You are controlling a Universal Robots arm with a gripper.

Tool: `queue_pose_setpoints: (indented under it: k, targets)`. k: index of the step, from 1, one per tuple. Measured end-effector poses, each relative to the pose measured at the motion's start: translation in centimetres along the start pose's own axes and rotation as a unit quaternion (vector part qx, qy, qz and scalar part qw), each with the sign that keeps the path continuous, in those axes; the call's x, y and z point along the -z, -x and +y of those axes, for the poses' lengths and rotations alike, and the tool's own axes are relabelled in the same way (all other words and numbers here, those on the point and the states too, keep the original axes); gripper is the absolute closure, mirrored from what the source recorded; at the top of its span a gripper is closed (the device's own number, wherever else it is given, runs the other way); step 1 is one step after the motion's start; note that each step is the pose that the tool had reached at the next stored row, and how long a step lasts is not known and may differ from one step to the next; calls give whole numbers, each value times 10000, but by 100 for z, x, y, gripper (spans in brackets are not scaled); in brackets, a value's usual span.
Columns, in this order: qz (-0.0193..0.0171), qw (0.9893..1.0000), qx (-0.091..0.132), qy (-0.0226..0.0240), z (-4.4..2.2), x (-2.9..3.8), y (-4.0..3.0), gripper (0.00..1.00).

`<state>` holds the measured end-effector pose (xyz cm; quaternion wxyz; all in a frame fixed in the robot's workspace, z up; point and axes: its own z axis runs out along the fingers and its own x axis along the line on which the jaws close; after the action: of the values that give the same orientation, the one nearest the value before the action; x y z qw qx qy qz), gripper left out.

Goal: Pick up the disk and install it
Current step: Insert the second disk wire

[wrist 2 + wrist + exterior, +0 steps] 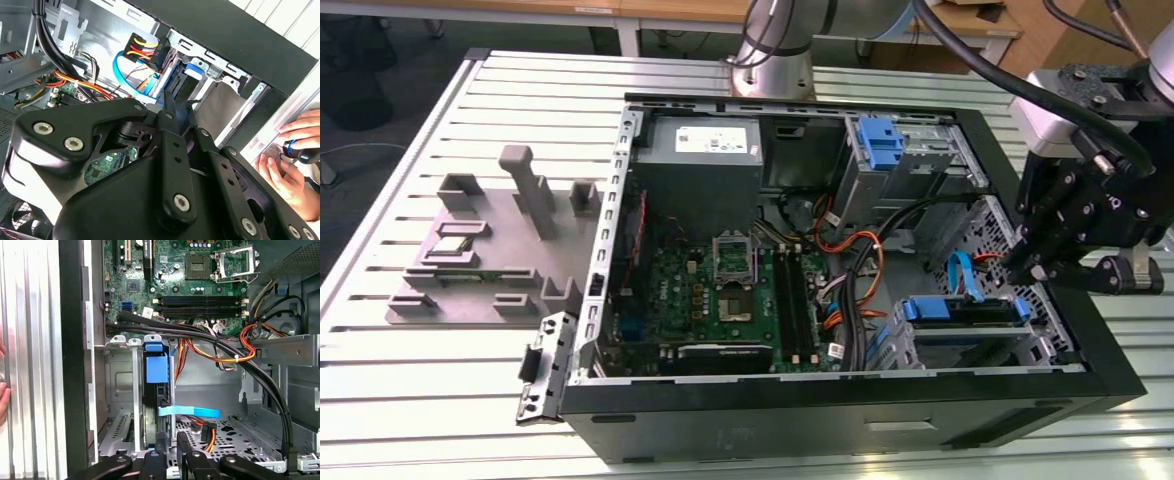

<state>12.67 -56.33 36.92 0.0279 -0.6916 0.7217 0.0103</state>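
Disk (961,312) with its blue frame sits in a metal bay at about 4 o'clock inside the open computer case (854,410), seen from the exterior view. The gripper (1041,272) hangs just above that corner. The gripper is partly open. Nothing shows between its tips.

In the first wrist view the gripper (171,439) is lined up with the disk (156,371), which stands on its edge in the bay. In the second wrist view the gripper (179,102) points at the same blue frame (194,70).

A flat blue cable (189,412) crosses right by the disk, between it and the gripper. Thick black cables (200,332) and orange and red wires (245,347) run close past the bay too. These crowd the way in.

A person's hands hold a black object outside the case wall, away from the gripper.

Farther out, in the exterior view, the green board (720,300) fills the middle of the case. A grey box (700,150) with a white label is at 11 o'clock. A blue bracket (881,140) is at 1 o'clock. Outside the case, at 9 o'clock, a grey holder (480,250) stands on the ribbed metal table (427,400).
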Motion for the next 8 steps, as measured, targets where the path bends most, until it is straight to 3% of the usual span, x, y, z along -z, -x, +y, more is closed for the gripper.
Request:
queue_pose_setpoints:
  k: [8]
  targets:
    - [0, 10000, 1, 0, -1, -23, 66, 76]
